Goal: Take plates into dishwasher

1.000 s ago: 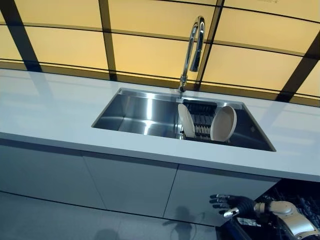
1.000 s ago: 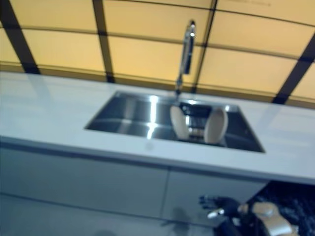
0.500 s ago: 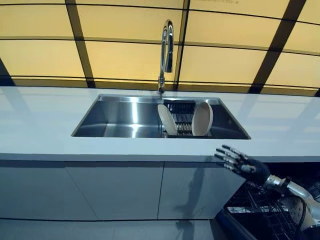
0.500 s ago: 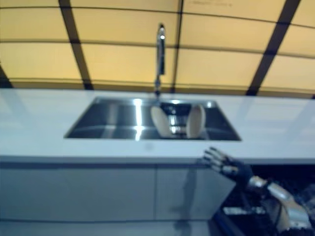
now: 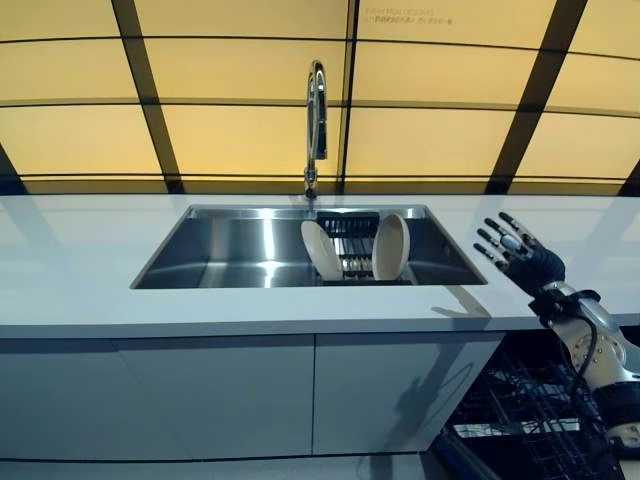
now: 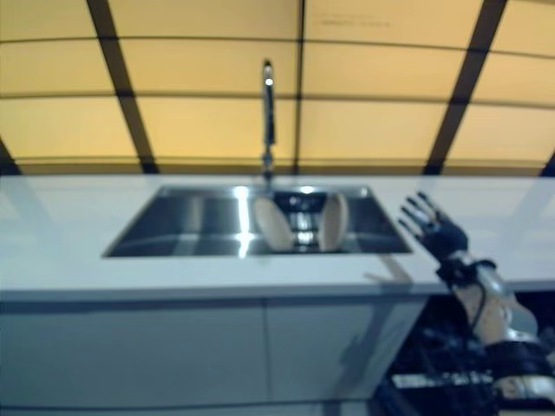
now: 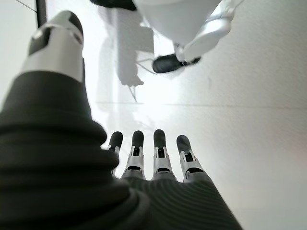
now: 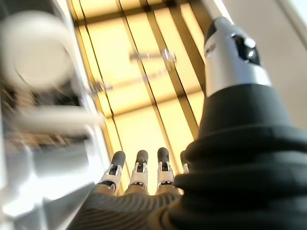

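Two beige plates stand on edge in a dark rack [image 5: 350,250] at the right end of the steel sink [image 5: 230,240]: the left plate [image 5: 321,250] leans left, the right plate [image 5: 391,247] stands nearly upright. My right hand [image 5: 520,255] hovers over the white counter to the right of the sink, apart from the plates, open with its fingers spread and empty. In the right wrist view its fingers [image 8: 139,172] are straight. My left hand [image 7: 163,163] shows only in the left wrist view, open, empty, pointing down at a pale floor.
A tall chrome faucet [image 5: 315,110] rises behind the sink, just left of the rack. The white counter [image 5: 80,260] runs the full width, with pale cabinet fronts [image 5: 200,390] below. The open dishwasher's dark wire rack [image 5: 520,420] is at the lower right, under my right arm.
The camera has tilted and shifted. My right hand has risen from low beside the dishwasher to above the counter, right of the sink, still open. The plates have not moved.
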Robot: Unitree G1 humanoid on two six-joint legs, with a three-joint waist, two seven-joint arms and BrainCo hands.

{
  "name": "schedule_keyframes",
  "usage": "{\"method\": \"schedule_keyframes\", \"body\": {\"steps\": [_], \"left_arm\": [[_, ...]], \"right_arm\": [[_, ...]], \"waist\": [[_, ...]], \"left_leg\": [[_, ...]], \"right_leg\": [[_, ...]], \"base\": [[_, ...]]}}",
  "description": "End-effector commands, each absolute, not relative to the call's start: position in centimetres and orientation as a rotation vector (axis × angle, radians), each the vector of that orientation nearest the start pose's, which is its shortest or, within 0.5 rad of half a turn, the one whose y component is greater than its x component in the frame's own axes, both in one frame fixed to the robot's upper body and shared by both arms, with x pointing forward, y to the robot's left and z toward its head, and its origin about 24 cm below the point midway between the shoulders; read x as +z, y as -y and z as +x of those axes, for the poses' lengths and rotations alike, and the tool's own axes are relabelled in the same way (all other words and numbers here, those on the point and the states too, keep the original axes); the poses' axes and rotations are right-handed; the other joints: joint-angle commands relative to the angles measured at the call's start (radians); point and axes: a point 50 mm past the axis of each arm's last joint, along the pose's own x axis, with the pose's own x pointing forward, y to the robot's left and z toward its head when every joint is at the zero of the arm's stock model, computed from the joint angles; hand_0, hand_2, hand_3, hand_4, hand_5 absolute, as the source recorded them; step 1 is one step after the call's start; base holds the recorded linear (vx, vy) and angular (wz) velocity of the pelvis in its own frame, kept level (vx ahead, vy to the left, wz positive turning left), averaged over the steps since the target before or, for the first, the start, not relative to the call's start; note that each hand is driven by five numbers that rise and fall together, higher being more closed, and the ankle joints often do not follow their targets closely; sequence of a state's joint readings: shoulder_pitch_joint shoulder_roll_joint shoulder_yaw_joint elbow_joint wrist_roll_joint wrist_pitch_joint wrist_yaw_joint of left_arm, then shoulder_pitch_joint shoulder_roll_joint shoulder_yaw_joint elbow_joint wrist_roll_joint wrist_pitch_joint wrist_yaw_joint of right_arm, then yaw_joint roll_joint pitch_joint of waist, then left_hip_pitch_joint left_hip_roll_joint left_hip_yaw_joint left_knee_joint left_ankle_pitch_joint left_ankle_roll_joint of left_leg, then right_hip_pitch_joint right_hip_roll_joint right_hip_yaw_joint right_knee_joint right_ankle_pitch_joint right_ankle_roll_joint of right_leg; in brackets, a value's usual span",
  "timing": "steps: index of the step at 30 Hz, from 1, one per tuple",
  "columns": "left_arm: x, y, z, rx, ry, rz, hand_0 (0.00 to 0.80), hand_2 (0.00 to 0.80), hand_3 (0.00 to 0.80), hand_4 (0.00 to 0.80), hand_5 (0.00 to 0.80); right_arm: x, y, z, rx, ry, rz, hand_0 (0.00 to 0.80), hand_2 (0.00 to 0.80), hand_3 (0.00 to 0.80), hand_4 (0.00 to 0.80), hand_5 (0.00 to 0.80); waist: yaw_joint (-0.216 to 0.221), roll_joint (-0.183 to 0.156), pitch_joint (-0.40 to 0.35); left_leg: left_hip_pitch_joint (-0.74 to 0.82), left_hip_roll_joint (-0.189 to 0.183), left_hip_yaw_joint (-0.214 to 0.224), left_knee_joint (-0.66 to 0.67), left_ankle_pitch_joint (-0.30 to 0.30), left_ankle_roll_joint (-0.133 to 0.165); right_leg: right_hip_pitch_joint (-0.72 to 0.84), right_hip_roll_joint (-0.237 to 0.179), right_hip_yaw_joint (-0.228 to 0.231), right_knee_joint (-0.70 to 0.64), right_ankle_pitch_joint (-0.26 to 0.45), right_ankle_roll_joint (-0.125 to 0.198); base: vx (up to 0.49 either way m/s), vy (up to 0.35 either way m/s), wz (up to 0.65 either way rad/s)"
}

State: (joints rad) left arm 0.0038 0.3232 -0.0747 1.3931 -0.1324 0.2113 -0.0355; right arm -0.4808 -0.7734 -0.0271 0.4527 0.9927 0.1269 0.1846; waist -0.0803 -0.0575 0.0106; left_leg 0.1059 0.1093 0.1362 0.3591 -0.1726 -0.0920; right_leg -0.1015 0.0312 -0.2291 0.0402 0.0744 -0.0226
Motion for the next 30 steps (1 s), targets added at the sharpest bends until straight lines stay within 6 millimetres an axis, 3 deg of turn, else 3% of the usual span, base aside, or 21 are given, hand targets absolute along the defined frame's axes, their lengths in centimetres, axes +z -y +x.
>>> {"method": "schedule_keyframes", "body": {"steps": [1,3,4,5,7,8,10,12,15,19,25,27,28,30], "left_arm": [[-15.9,-27.5,4.0,0.238,-1.587,0.185,0.000,0.000,0.000,0.000,0.000],[-16.0,-27.2,4.2,0.235,-1.582,0.177,0.000,0.000,0.000,0.000,0.000],[-16.0,-27.2,4.1,0.239,-1.577,0.176,0.000,0.000,0.000,0.000,0.000],[-16.0,-27.3,4.2,0.240,-1.573,0.179,0.000,0.000,0.000,0.000,0.000],[-16.0,-27.0,4.4,0.229,-1.568,0.199,0.000,0.000,0.000,0.000,0.000],[-15.9,-27.2,4.6,0.231,-1.567,0.204,0.000,0.000,0.000,0.000,0.000],[-15.8,-27.5,5.0,0.242,-1.559,0.204,0.000,0.000,0.000,0.000,0.000],[-15.3,-28.4,6.0,0.264,-1.539,0.206,0.000,0.000,0.000,0.000,0.000],[-15.1,-28.8,6.7,0.267,-1.515,0.236,0.000,0.000,0.000,0.000,0.000],[-15.0,-28.8,7.4,0.247,-1.497,0.254,0.000,0.000,0.000,0.000,0.000],[-15.2,-28.5,6.9,0.236,-1.499,0.254,0.000,0.000,0.000,0.000,0.000],[-15.3,-28.4,6.6,0.243,-1.498,0.243,0.000,0.000,0.000,0.000,0.000],[-15.4,-28.2,6.6,0.238,-1.495,0.240,0.000,0.000,0.000,0.000,0.000],[-15.3,-28.0,7.4,0.213,-1.476,0.245,0.000,0.000,0.000,0.000,0.000]], "right_arm": [[19.2,30.8,34.0,-0.059,0.192,0.159,0.000,0.000,0.000,0.000,0.000],[20.1,30.5,34.8,-0.088,0.203,0.108,0.000,0.000,0.000,0.000,0.000],[20.7,30.3,35.3,-0.099,0.206,0.079,0.000,0.000,0.000,0.000,0.000],[21.6,30.4,35.7,-0.116,0.210,0.044,0.000,0.000,0.000,0.000,0.000],[22.7,30.1,35.9,-0.128,0.217,-0.042,0.000,0.000,0.000,0.000,0.000],[23.5,30.0,36.1,-0.112,0.220,-0.078,0.000,0.000,0.000,0.000,0.000],[23.7,29.8,36.0,-0.104,0.209,-0.108,0.000,0.000,0.000,0.000,0.000],[23.8,30.2,35.8,-0.119,0.205,-0.201,0.000,0.000,0.000,0.000,0.000],[24.3,30.7,35.7,-0.142,0.208,-0.272,0.000,0.000,0.000,0.000,0.000],[24.3,30.7,35.7,-0.139,0.150,-0.355,0.000,0.000,0.000,0.000,0.000],[25.2,29.6,36.3,-0.108,0.170,-0.422,0.000,0.000,0.000,0.000,0.000],[25.5,29.3,36.4,-0.104,0.179,-0.459,0.000,0.000,0.000,0.000,0.000],[25.9,29.1,36.4,-0.104,0.190,-0.486,0.000,0.000,0.000,0.000,0.000],[26.7,29.1,36.3,-0.116,0.211,-0.507,0.000,0.000,0.000,0.000,0.000]], "waist": [[0.041,-0.051,0.046],[0.087,-0.050,0.067],[0.104,-0.040,0.077],[0.133,-0.027,0.084],[0.172,-0.018,0.092],[0.166,-0.023,0.085],[0.161,-0.015,0.073],[0.151,-0.006,0.062],[0.152,-0.009,0.049],[0.160,-0.030,0.033],[0.185,-0.046,0.030],[0.194,-0.050,0.032],[0.195,-0.053,0.032],[0.186,-0.060,0.035]], "left_leg": [[-0.137,0.035,-0.057,0.170,0.304,0.000],[-0.210,-0.020,-0.064,0.068,0.282,0.024],[-0.211,-0.018,-0.046,-0.035,0.293,0.023],[-0.241,-0.032,-0.039,-0.156,0.335,0.012],[-0.300,-0.068,-0.045,-0.263,0.385,0.002],[-0.261,-0.080,-0.040,-0.278,0.322,0.024],[-0.231,-0.095,-0.044,-0.318,0.298,0.035],[-0.163,-0.093,-0.058,-0.379,0.277,0.042],[-0.119,-0.085,-0.061,-0.414,0.269,0.042],[-0.138,-0.088,-0.059,-0.402,0.264,0.044],[-0.146,-0.083,-0.067,-0.405,0.268,0.040],[-0.153,-0.097,-0.101,-0.405,0.275,0.037],[-0.155,-0.105,-0.116,-0.392,0.269,0.040],[-0.172,-0.103,-0.103,-0.311,0.230,0.041]], "right_leg": [[0.120,-0.081,0.122,-0.001,-0.025,0.022],[0.169,-0.078,0.139,-0.009,-0.042,0.037],[0.193,-0.066,0.146,-0.014,-0.053,0.046],[0.232,-0.048,0.153,-0.029,-0.066,0.050],[0.289,-0.032,0.181,-0.037,-0.101,0.048],[0.276,-0.049,0.181,-0.035,-0.103,0.055],[0.268,-0.064,0.176,-0.022,-0.108,0.072],[0.242,-0.093,0.141,-0.011,-0.098,0.095],[0.231,-0.102,0.108,-0.008,-0.101,0.102],[0.242,-0.104,0.087,-0.030,-0.100,0.098],[0.257,-0.097,0.075,-0.046,-0.106,0.092],[0.265,-0.090,0.086,-0.063,-0.097,0.088],[0.261,-0.089,0.095,-0.064,-0.094,0.087],[0.237,-0.103,0.099,-0.037,-0.092,0.088]], "base": [[0.172,-0.032,-0.53],[0.232,0.117,-0.46],[0.315,0.208,-0.92],[0.281,0.175,-1.05],[0.257,0.117,-0.40],[0.199,0.126,-0.07],[0.096,0.101,-0.54],[0.112,0.063,-0.81],[0.122,0.005,-0.39],[0.051,-0.003,0.29],[0.034,-0.026,0.10],[0.022,0.015,0.09],[0.007,0.055,0.22],[-0.033,0.090,0.39]]}}
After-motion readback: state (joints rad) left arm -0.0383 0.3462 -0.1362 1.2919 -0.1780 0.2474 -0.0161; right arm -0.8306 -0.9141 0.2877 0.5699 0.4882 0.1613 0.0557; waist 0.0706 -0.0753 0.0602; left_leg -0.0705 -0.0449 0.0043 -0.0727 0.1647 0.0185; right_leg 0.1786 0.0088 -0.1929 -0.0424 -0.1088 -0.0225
